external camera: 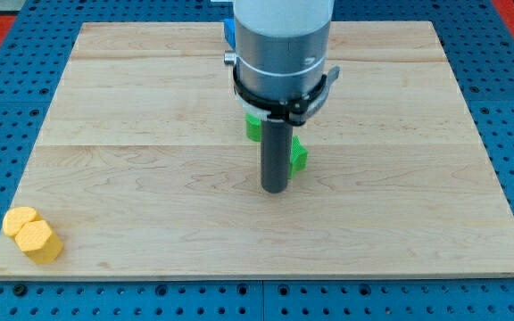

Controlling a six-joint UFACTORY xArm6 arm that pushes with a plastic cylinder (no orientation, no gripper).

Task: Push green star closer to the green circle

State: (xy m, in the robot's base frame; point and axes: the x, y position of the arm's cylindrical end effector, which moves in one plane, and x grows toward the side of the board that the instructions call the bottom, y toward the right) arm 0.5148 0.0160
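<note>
Two green blocks sit near the board's middle, both partly hidden by my arm. One green block point(253, 127) peeks out at the rod's left, just under the arm's collar. The other green block point(299, 156) shows at the rod's right, lower down. I cannot tell which is the star and which the circle. My tip point(275, 189) rests on the board just below and left of the lower green block, close to it or touching it.
A yellow hexagon block point(38, 241) and a second yellow block point(20, 219) sit together at the board's bottom left corner. A blue block point(229, 31) is partly hidden behind the arm at the view's top. The wooden board point(132, 134) lies on a blue pegboard.
</note>
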